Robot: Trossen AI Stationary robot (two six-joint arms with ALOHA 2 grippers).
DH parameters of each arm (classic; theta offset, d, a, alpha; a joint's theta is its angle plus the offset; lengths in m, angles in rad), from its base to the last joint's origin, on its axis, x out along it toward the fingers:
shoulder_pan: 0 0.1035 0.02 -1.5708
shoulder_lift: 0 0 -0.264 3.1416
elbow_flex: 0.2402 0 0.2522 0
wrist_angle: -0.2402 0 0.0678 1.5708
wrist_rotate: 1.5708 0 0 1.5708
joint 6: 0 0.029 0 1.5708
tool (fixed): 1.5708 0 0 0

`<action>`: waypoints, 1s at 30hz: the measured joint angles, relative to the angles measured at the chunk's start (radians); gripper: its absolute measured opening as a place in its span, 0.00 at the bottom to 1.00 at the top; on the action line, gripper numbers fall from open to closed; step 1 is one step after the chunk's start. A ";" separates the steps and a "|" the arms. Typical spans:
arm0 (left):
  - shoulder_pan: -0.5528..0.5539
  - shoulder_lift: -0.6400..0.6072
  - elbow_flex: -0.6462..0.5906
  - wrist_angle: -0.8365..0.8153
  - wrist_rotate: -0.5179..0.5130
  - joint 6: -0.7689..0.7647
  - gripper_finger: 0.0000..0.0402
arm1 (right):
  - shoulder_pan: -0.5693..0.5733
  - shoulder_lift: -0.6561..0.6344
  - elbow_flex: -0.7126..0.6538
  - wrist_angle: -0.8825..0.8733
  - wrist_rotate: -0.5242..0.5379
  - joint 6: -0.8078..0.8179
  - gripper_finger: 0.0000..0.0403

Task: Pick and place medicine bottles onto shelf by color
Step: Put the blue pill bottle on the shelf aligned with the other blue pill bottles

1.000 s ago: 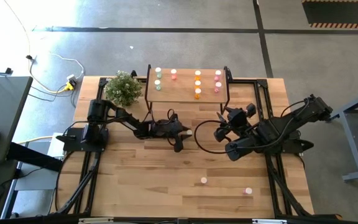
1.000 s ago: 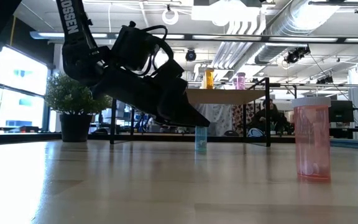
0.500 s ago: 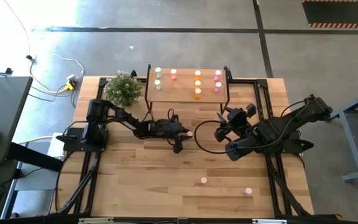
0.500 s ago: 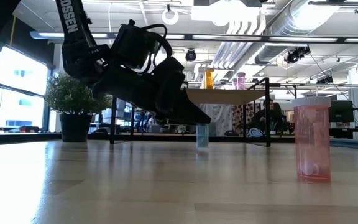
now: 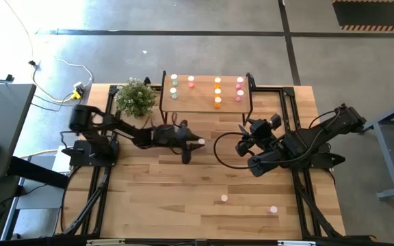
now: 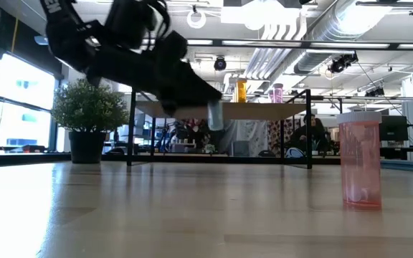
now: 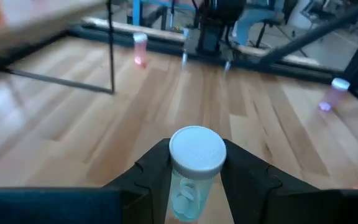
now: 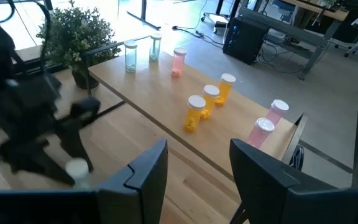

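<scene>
two pink bottles (image 5: 224,199) near front edge

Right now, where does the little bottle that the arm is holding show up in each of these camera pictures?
High view: the pale green bottle sits at the left gripper, just in front of the shelf.
Low view: lifted off the table, near the centre.
Left wrist view: centre bottom, between the fingers.
Right wrist view: lower left, white cap.
Shared landmark: the potted plant.
</scene>
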 joint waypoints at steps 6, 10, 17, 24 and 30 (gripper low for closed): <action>0.003 -0.180 -0.110 0.002 -0.094 0.006 0.29 | 0.000 0.000 0.000 0.000 0.000 0.000 0.41; 0.004 -0.297 -0.180 -0.002 -0.183 0.020 0.29 | 0.000 0.000 0.000 0.000 -0.001 0.000 0.41; 0.020 -0.495 -0.201 -0.186 -0.276 0.075 0.29 | -0.001 0.000 0.000 0.001 -0.006 0.000 0.41; 0.127 -0.666 -0.200 -0.334 -0.264 0.105 0.29 | -0.025 0.000 0.000 0.001 -0.017 0.000 0.41; 0.260 -0.704 -0.200 -0.382 -0.145 0.098 0.29 | -0.051 0.000 0.000 0.001 -0.028 -0.006 0.41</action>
